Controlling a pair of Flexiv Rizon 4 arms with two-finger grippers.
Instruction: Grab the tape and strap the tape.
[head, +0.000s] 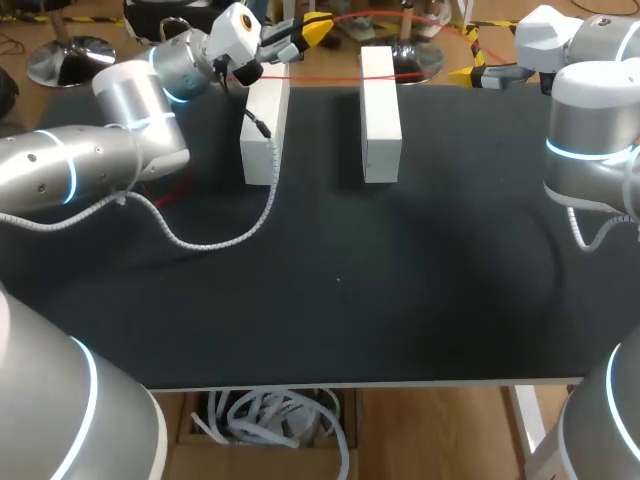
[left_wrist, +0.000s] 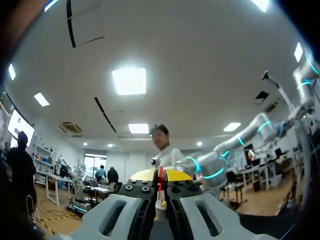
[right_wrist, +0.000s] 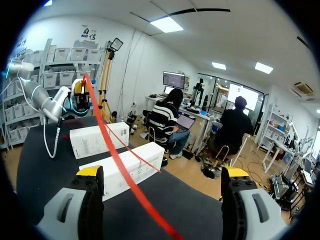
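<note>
A thin red tape (head: 345, 50) stretches above the far ends of two white boxes (head: 266, 128) (head: 380, 115) on the black table. My left gripper (head: 312, 32) is at the far left, shut on one end of the tape (left_wrist: 160, 176) between its yellow tips. My right gripper (head: 470, 55) is at the far right, open wide. In the right wrist view the tape (right_wrist: 120, 165) runs from the left gripper (right_wrist: 81, 95) down between my open right gripper's (right_wrist: 162, 171) fingers, touching neither. Both boxes (right_wrist: 99, 137) (right_wrist: 129, 167) lie ahead of it.
The black mat (head: 340, 300) covers the table up to its front edge. A white sheathed cable (head: 215, 238) from my left arm loops over the mat left of the boxes. My right arm's elbow (head: 590, 150) stands over the right edge.
</note>
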